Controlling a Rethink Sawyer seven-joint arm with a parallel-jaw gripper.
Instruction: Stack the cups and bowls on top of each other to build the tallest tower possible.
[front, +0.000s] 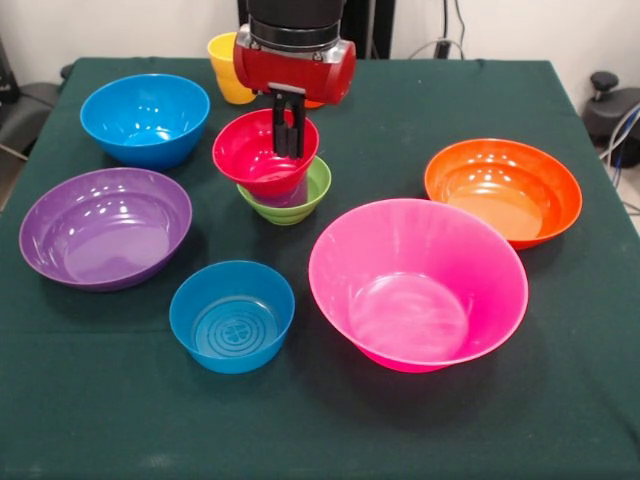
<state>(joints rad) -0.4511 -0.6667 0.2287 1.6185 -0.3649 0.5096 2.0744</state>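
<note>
Nearest the camera, on the green table (90, 420), sat a small blue bowl (232, 316), upright. Just right of it stood the big pink bowl (418, 284), close but apart. Left, near the table's edge, lay the purple bowl (105, 227); right, a little farther back, the orange bowl (503, 190), close to the pink one.

In the middle stood the tower (273, 170): a green bowl (296, 199) at the bottom, a sliver of purple cup (287, 194) just showing inside it, and a red bowl (265, 152) on top, tilted slightly left. Reached down into the red bowl was the gripper (288, 128), fingers narrow and nearly together over the bowl's far rim; could not tell whether pinching the rim or merely beside it.

Farther back on the left sat the mid-sized blue bowl (146, 118). At the far edge stood the yellow cup (230, 68), partly hidden behind the arm's red wrist (294, 62), with a trace of orange cup (314, 103) peeking out under that wrist.
</note>
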